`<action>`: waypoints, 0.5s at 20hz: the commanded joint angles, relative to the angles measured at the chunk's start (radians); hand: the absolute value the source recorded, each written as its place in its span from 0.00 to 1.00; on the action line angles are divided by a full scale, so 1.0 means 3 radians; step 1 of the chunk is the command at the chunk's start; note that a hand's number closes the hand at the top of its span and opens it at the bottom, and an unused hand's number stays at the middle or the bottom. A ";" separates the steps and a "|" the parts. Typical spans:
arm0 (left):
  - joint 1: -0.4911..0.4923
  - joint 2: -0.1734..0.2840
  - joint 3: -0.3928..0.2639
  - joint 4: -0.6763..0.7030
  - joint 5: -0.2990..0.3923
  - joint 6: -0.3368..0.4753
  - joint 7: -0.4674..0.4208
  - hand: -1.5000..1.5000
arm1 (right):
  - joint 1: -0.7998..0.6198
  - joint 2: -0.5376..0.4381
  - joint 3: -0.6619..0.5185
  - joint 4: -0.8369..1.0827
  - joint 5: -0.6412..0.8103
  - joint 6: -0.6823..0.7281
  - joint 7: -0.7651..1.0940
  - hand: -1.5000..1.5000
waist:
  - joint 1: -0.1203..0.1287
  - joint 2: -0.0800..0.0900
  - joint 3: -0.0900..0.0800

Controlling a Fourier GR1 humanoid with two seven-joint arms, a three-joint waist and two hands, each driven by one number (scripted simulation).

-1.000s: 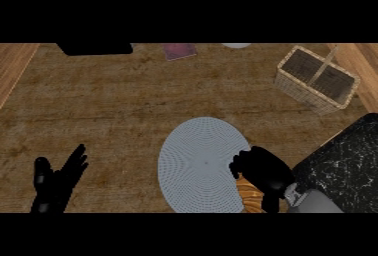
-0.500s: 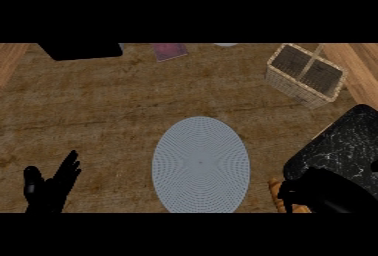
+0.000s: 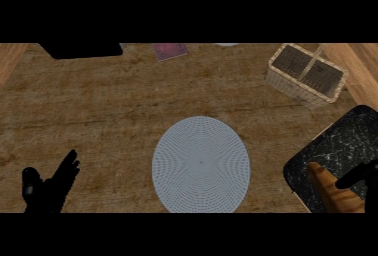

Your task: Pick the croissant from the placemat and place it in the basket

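Note:
The grey oval placemat [image 3: 201, 164] lies bare in the middle of the wooden counter. The orange-brown croissant [image 3: 336, 194] is at the lower right, off the mat and over a dark marbled slab. My right hand [image 3: 357, 175] shows only as a black finger or thumb curled across the croissant; the rest of it is out of view. The wicker basket [image 3: 275, 76] stands at the upper right, well apart from the croissant, and looks to hold nothing. At the lower left, my left hand [image 3: 49, 184] rests open with its fingers up.
A dark marbled slab [image 3: 336, 142] fills the right edge below the basket. A black object [image 3: 81, 49] and a pink item [image 3: 170, 50] sit along the far edge. The wooden counter [image 3: 111, 110] stretches between them.
My right hand left the placemat's right edge with the croissant and moved to the lower right, over the dark slab. The view shifted a little. The left hand stayed put.

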 commanded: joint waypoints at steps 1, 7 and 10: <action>0.0050 0.0002 -0.0006 0.0098 0.0039 -0.0071 0.0028 0.50 | -0.0144 -0.0339 -0.0849 0.0038 -0.0942 0.0271 0.0352 1.00 | 0.0081 0.0016 -0.0026; -0.0120 0.0036 -0.0089 0.0027 -0.0026 -0.0079 0.0197 0.50 | -0.0677 -0.1076 -0.1612 0.0804 -0.2118 0.0504 0.1148 1.00 | 0.0235 0.0035 -0.0021; -0.0289 -0.0045 -0.0160 0.0223 -0.0107 -0.0031 0.0193 0.50 | -0.1021 -0.1464 -0.1579 0.1078 -0.2567 0.0421 0.1693 1.00 | 0.0303 0.0053 -0.0018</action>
